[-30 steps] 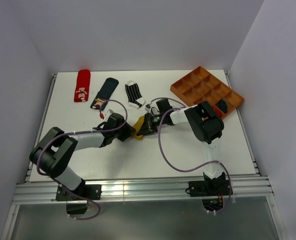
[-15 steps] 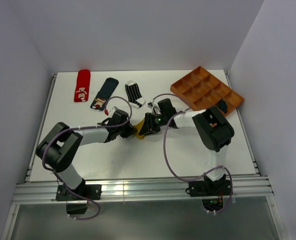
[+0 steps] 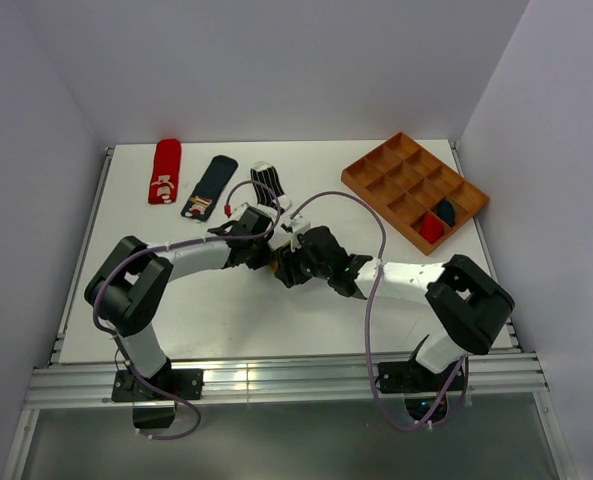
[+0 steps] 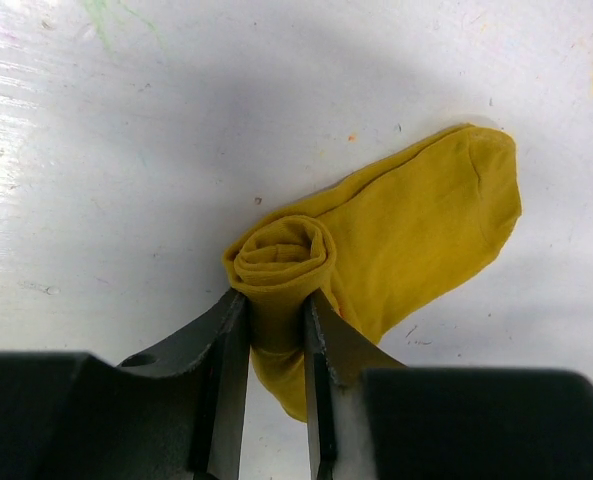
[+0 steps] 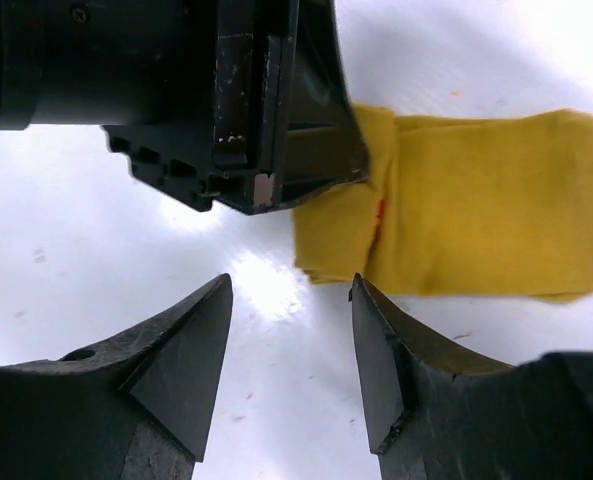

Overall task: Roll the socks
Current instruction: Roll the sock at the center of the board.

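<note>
Roll of mustard sock [image 4: 416, 230] tight in left end effector [image 4: 274, 308], clear only from wrist; right end effector [image 5: 291, 290] agape.

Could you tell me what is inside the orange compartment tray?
A red fabric sock and a navy sock sit in neighbouring compartments of the tray; its walls hide their lower parts.

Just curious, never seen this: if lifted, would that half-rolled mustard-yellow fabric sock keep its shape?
Probably floppy: the mustard-yellow fabric sock lies limp and flat beyond its roll. The roll would likely loosen if the left gripper pinching it let go. Thin cloth, probably light.
</note>
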Robot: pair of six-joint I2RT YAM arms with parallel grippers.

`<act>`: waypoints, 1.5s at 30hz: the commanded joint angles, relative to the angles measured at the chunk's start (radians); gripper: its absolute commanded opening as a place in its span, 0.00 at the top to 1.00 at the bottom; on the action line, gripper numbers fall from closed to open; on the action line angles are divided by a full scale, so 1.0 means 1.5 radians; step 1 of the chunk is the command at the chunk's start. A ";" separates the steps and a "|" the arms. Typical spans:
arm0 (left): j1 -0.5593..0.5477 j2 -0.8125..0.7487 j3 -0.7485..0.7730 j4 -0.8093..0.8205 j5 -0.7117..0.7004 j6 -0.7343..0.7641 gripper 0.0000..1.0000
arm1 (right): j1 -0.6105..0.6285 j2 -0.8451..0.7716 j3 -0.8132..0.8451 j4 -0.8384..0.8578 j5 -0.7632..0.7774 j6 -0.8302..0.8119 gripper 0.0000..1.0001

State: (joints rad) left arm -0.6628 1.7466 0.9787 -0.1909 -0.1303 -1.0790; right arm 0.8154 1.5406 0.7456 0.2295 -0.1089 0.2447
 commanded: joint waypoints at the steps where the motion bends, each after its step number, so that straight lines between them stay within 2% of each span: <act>1: -0.006 0.027 0.010 -0.108 -0.018 0.046 0.82 | 0.022 -0.002 -0.006 0.070 0.122 -0.056 0.41; 12: -0.010 0.034 0.031 -0.117 -0.001 0.042 0.82 | 0.072 0.068 0.001 0.140 0.150 -0.068 0.41; 19: -0.009 0.037 0.028 -0.104 0.020 0.036 0.82 | 0.077 0.109 -0.024 0.193 0.176 -0.050 0.44; 24: -0.009 0.037 0.021 -0.097 0.031 0.030 0.81 | 0.077 0.145 -0.014 0.190 0.192 -0.050 0.47; 27: -0.009 0.033 0.019 -0.096 0.032 0.028 0.81 | 0.077 0.152 -0.017 0.190 0.201 -0.050 0.58; 28: -0.009 0.033 0.019 -0.097 0.032 0.028 0.81 | 0.077 0.152 -0.015 0.183 0.206 -0.047 0.70; 30: -0.009 0.029 0.018 -0.093 0.031 0.025 0.78 | 0.076 0.150 -0.020 0.181 0.207 -0.039 0.83; 31: -0.009 0.022 0.012 -0.092 0.030 0.022 0.76 | 0.073 0.145 -0.023 0.175 0.203 -0.032 0.95; 32: -0.009 0.016 0.009 -0.084 0.024 0.019 0.67 | 0.066 0.142 -0.023 0.168 0.186 -0.025 0.98; 34: -0.009 -0.008 -0.008 -0.075 0.016 0.005 0.57 | 0.050 0.131 -0.023 0.147 0.159 -0.003 1.00; 35: -0.008 -0.018 -0.015 -0.065 0.007 -0.003 0.47 | 0.029 0.126 -0.025 0.141 0.105 0.007 1.00; 37: -0.004 -0.057 -0.045 -0.048 0.002 -0.021 0.43 | 0.002 0.114 -0.030 0.141 0.030 0.040 1.00; 38: -0.001 -0.069 -0.055 -0.035 0.000 -0.027 0.39 | -0.015 0.111 -0.031 0.141 -0.041 0.053 1.00; 45: 0.026 -0.182 -0.148 0.051 -0.002 -0.073 0.29 | -0.128 0.147 -0.012 0.156 -0.294 0.140 1.00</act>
State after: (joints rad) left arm -0.6376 1.5543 0.8043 -0.1612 -0.1276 -1.1477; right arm 0.6853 1.7374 0.7132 0.4603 -0.3389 0.3676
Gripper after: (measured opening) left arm 0.709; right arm 0.104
